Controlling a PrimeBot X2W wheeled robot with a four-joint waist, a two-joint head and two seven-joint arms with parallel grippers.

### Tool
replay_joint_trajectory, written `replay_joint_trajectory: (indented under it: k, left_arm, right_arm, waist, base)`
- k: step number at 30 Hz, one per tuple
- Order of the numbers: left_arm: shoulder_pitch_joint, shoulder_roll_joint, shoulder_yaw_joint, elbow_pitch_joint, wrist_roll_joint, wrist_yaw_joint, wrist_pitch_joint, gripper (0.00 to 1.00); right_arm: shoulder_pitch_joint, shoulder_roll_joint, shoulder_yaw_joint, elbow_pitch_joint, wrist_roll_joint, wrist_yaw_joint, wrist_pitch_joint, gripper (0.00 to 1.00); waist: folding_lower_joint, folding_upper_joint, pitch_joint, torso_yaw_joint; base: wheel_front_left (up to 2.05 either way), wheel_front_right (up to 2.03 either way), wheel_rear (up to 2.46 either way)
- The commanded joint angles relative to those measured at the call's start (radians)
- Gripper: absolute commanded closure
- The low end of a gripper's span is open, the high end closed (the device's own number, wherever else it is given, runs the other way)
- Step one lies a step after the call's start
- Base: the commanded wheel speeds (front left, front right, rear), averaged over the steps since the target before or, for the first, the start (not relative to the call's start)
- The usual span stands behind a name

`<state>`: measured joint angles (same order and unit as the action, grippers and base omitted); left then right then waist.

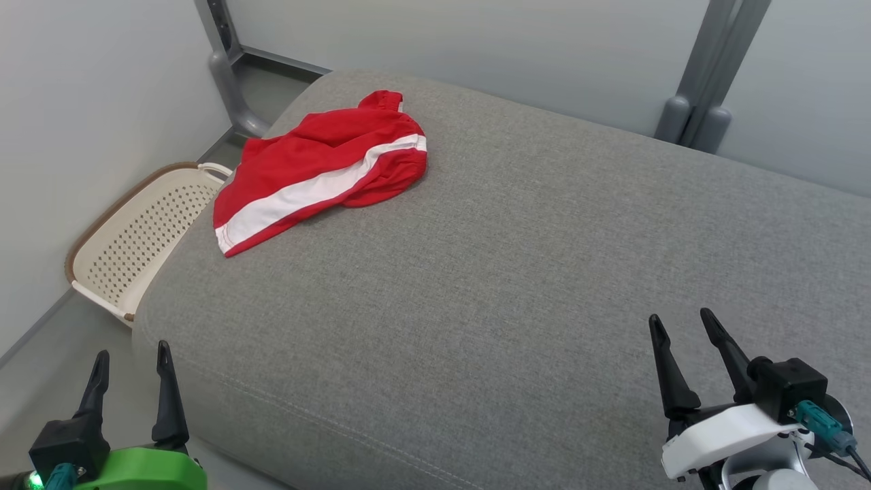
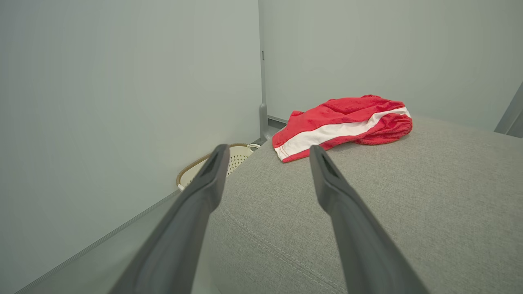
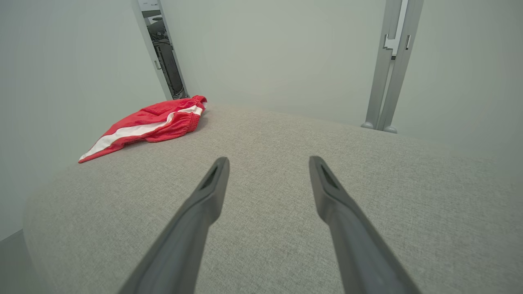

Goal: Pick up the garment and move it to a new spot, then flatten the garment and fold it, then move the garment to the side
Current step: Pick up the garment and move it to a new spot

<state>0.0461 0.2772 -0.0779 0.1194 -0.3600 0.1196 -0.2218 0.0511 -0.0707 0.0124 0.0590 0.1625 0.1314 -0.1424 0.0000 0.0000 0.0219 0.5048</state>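
Note:
A pair of red shorts with a white side stripe point(image 1: 320, 170) lies crumpled on the far left part of a grey cushioned surface point(image 1: 517, 286). The left wrist view has the shorts point(image 2: 343, 124) ahead of the fingers, and the right wrist view has them point(image 3: 147, 124) far off to the left. My left gripper point(image 1: 133, 354) hangs open at the lower left, off the cushion's near corner, with nothing between its fingers. My right gripper point(image 1: 680, 323) stands open over the cushion's near right part, empty as well. Both are far from the garment.
A cream perforated basket with a brown rim point(image 1: 133, 235) sits on the floor against the cushion's left side, below the shorts. Pale walls close in at the left and back. Grey metal posts point(image 1: 701, 102) stand behind the cushion. The cushion's middle and right are bare fabric.

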Motion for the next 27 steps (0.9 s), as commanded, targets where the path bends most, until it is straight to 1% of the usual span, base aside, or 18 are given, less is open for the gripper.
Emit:
replay_joint_trajectory:
  k: [1,8,11,17,21,27]
  left_arm:
    - [0.013,0.001,0.003,-0.005,-0.006,0.005,-0.008,0.0]
    - [0.014,-0.001,0.003,0.0,-0.008,0.011,-0.014,0.0]
    - [-0.005,0.002,0.005,0.008,-0.015,0.005,-0.016,0.0]
    - [-0.101,0.013,0.026,0.037,-0.031,-0.013,-0.027,0.0]
    - [-0.211,0.023,0.051,0.065,-0.042,-0.028,-0.036,0.0]
    - [-0.412,0.064,0.099,0.122,-0.053,-0.06,-0.042,0.0]
  right_arm:
    - [-0.015,-0.005,0.0,0.003,-0.008,-0.002,-0.002,0.0]
    - [-0.016,-0.017,0.007,0.013,0.006,-0.002,-0.005,0.0]
    - [-0.01,-0.016,0.0,0.006,-0.001,-0.002,0.0,0.0]
    - [-0.04,-0.036,-0.031,-0.038,-0.026,-0.002,0.029,0.0]
    - [-0.06,-0.067,-0.077,-0.079,-0.039,-0.002,0.054,0.0]
    - [-0.08,-0.106,-0.155,-0.17,-0.06,-0.002,0.095,0.0]
  waist:
    - [0.0,0.0,0.011,0.013]
    - [0.0,0.0,0.01,0.01]
    - [0.0,0.0,0.015,-0.005]
    - [0.0,0.0,0.076,-0.079]
    - [0.0,0.0,0.149,-0.14]
    - [0.0,0.0,0.291,-0.237]
  base:
    - [0.0,0.0,0.0]
    - [0.0,0.0,0.0]
    - [0.0,0.0,0.0]
    - [0.0,0.0,0.0]
    - [0.0,0.0,0.0]
    - [0.0,0.0,0.0]
